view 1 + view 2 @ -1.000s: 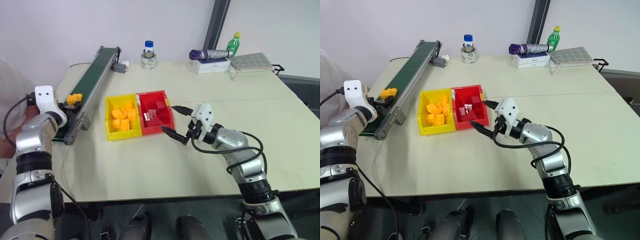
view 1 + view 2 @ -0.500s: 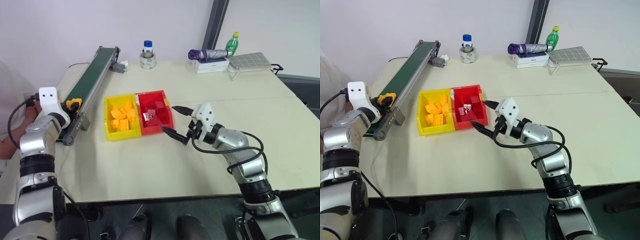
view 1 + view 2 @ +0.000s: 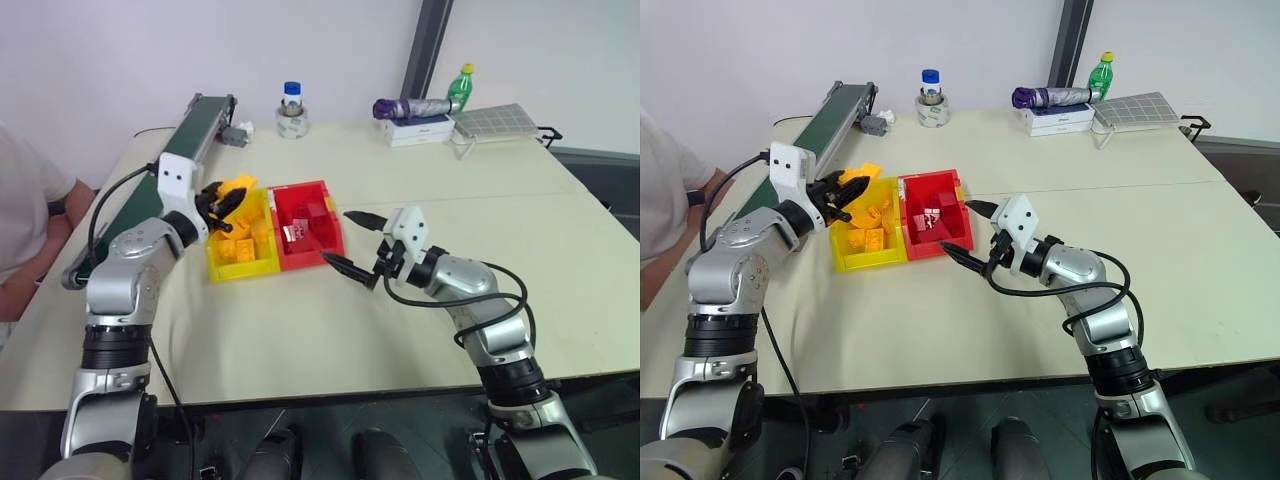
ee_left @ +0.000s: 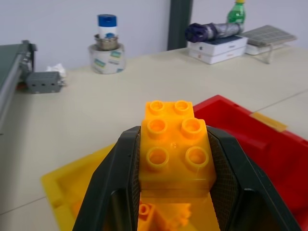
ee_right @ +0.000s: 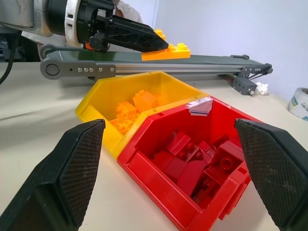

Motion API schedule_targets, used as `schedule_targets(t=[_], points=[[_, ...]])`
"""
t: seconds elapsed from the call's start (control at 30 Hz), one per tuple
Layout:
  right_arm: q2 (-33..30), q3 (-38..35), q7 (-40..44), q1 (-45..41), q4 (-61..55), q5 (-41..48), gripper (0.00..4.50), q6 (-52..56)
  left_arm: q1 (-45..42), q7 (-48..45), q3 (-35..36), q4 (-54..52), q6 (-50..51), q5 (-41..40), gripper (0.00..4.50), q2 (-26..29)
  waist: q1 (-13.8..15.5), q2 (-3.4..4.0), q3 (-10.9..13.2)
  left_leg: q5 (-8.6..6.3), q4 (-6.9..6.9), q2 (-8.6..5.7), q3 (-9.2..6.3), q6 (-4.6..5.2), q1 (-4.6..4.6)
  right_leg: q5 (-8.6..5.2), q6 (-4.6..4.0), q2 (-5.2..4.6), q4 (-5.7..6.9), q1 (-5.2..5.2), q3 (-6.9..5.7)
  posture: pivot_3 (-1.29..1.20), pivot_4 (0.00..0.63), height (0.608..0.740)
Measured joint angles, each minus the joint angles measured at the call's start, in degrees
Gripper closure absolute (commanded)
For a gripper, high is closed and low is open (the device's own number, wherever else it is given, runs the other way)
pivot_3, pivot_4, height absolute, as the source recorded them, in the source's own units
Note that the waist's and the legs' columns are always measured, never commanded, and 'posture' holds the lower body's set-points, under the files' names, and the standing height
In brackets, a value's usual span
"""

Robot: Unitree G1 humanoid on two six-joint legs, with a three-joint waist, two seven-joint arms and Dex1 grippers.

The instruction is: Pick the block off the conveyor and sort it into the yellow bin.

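The left fingers [image 4: 174, 192] hold the block [image 4: 175, 144] over the yellow bin [image 3: 222, 268]. The right fingers [image 3: 350, 240] are wide open by the red bin [image 3: 325, 252].

block [image 3: 236, 187] above yellow bin [image 3: 216, 268]; conveyor [image 3: 196, 126] left | red bin [image 3: 333, 250] right

A robotics lab: a tabletop conveyor [image 3: 190, 135] and sorting bins on a bare table [image 3: 400, 330].

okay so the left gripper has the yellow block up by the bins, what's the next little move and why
Probably open the left gripper and let go. It is shut on the block, held above the yellow bin, which already holds similar yellow bricks. If the block sits too near the bin's far-left rim, nudge it inward first. The right gripper hangs open beside the red bin, out of the way.
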Motion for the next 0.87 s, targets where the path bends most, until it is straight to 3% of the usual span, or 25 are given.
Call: schedule_targets(t=[0.03,0.23,0.27,0.4,0.67,0.87], points=[[-0.01,0.0,-0.04,0.02,0.0,0.0,0.0,0.0,0.02,-0.02,0.01,0.22,-0.06,0.05,3.16,-0.24,0.14,0.0,0.0,0.0,0.0,0.0,0.0,0.0,-0.01,0.0,0.0,0.0,0.0,0.01,0.0,0.0,0.15,0.74],[-0.06,-0.01,-0.47,0.45,-0.01,0.0,0.0,0.0,1.08,-0.26,0.05,1.05,-0.25,0.14,0.21,-1.21,0.3,0.0,0.0,-0.03,0.04,-0.01,0.01,-0.04,-0.01,-0.01,-0.02,-0.01,-0.01,0.04,0.0,0.0,0.15,0.74],[-0.05,0.0,-0.51,0.46,0.0,0.0,0.0,0.0,1.09,-0.32,0.05,1.06,-0.39,0.24,0.05,-1.16,0.29,0.0,0.0,-0.05,0.04,-0.01,0.01,-0.08,-0.01,-0.01,-0.02,-0.01,-0.01,0.04,0.0,0.0,0.15,0.74],[-0.05,0.0,-0.57,0.46,-0.01,0.0,0.0,-0.01,1.7,-2.1,0.67,0.24,-1.06,-0.31,0.05,0.36,0.12,0.0,0.0,-0.05,0.03,-0.01,0.01,-0.08,-0.01,0.0,-0.02,-0.01,-0.01,0.02,0.0,0.0,0.15,0.74],[-0.06,0.0,-0.5,0.45,-0.01,0.01,0.0,-0.19,11.16,-10.37,7.47,-10.48,5.48,-9.4,0.05,9.55,-0.04,0.01,0.01,-0.06,-0.05,0.04,0.05,-0.1,-0.01,-0.1,-0.19,0.01,-0.03,-0.05,0.06,0.0,0.15,0.74],[-0.02,0.04,-0.08,0.43,0.01,0.02,0.0,-0.25,18.81,-12.66,11.93,-15.48,5.77,-12.71,0.05,11.23,0.26,0.01,0.0,-0.07,-0.02,0.04,0.05,-0.1,0.0,-0.11,-0.28,-0.01,-0.05,0.01,0.06,0.0,0.15,0.74]])
